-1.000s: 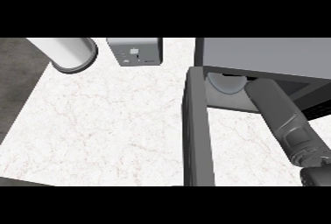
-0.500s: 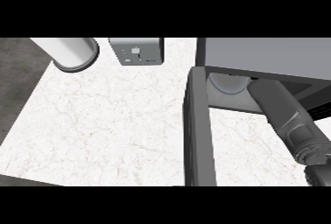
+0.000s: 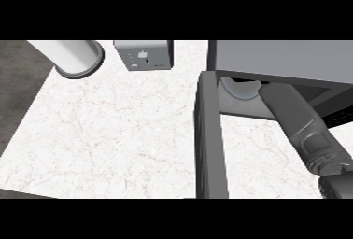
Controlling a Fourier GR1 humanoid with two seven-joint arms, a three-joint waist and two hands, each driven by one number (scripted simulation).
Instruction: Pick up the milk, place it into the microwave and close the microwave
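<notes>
The grey microwave (image 3: 283, 58) stands at the back right with its door (image 3: 210, 140) swung wide open, jutting toward me across the counter. My right forearm (image 3: 296, 121) reaches from the lower right into the opening. The microwave's roof hides its hand. A pale rounded shape (image 3: 238, 88) shows just inside the opening, left of the forearm; I cannot tell whether it is the milk. No milk stands out on the counter. My left hand does not show.
A white cylinder (image 3: 72, 56) stands at the back left, and a small grey box (image 3: 143, 55) sits beside it. The white marble counter (image 3: 110, 135) spreads left of the open door, and its left edge drops to dark floor.
My right forearm has shifted slightly to the left inside the microwave's opening. The door has not moved.
</notes>
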